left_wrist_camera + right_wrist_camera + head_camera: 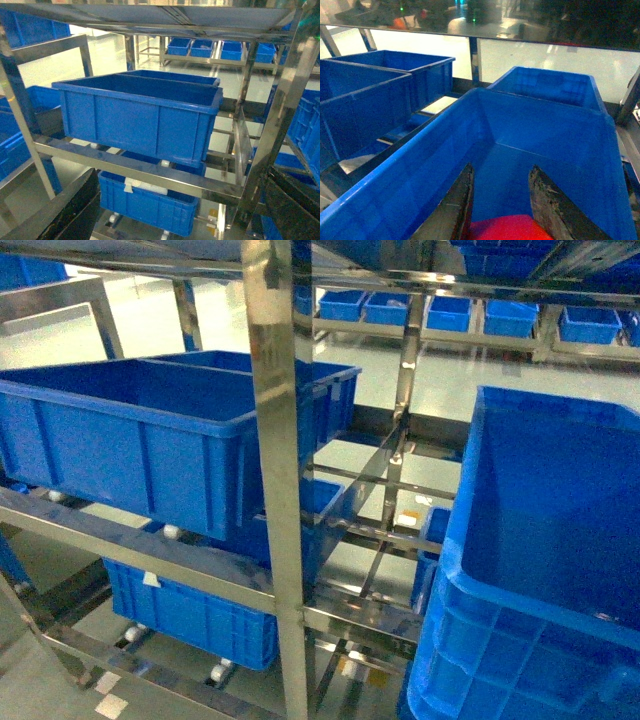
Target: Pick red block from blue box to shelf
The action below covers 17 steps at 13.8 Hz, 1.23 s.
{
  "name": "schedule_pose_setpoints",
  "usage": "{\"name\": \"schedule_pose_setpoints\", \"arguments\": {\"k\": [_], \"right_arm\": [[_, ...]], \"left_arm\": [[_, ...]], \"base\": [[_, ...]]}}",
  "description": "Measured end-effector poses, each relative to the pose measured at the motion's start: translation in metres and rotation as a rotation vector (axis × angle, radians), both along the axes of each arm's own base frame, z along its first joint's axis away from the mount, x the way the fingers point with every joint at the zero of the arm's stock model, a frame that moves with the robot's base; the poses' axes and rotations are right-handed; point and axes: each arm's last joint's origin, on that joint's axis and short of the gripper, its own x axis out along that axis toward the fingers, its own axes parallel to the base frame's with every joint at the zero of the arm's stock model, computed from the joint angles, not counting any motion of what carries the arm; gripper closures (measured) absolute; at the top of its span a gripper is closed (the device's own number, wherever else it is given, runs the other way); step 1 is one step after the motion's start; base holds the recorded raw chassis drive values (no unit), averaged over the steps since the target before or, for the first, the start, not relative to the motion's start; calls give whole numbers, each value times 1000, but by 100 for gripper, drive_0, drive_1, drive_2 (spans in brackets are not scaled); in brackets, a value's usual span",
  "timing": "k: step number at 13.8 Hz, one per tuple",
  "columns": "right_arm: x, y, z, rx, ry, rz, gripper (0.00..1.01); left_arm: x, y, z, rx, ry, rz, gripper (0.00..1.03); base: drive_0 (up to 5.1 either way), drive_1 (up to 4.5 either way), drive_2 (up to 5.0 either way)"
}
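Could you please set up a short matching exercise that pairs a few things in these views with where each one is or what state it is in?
Things:
1. red block
2. right tool
3. left tool
4. shelf

Places or states:
A. shiny steel posts and tiers carrying blue crates
B. between two dark fingers at the bottom edge of the right wrist view
C. closed on the block above a large blue crate
D. dark fingers spread wide, nothing between them

Pairs: 1-B, 2-C, 3-D, 4-A

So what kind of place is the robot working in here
Probably a warehouse or factory storeroom. Steel racks carry big blue crates on roller tiers, more racks of blue bins line the far side, and the floor is bare and glossy. The right gripper holds a red block over a crate.
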Motion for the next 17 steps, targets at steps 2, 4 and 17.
{"name": "schedule_pose_setpoints", "arguments": {"k": [2, 4, 17], "right_arm": [[0, 0, 1, -1, -9, 0, 73], [0, 0, 0, -1, -2, 0, 73], [0, 0, 0, -1, -2, -5, 73]], "left_arm": [[0, 0, 0, 0, -5, -2, 5], [0, 0, 0, 0, 0, -3, 5], [0, 0, 0, 0, 0, -5, 5]], "base": [[7, 434, -421], [7, 434, -421], [-157, -157, -157]]}}
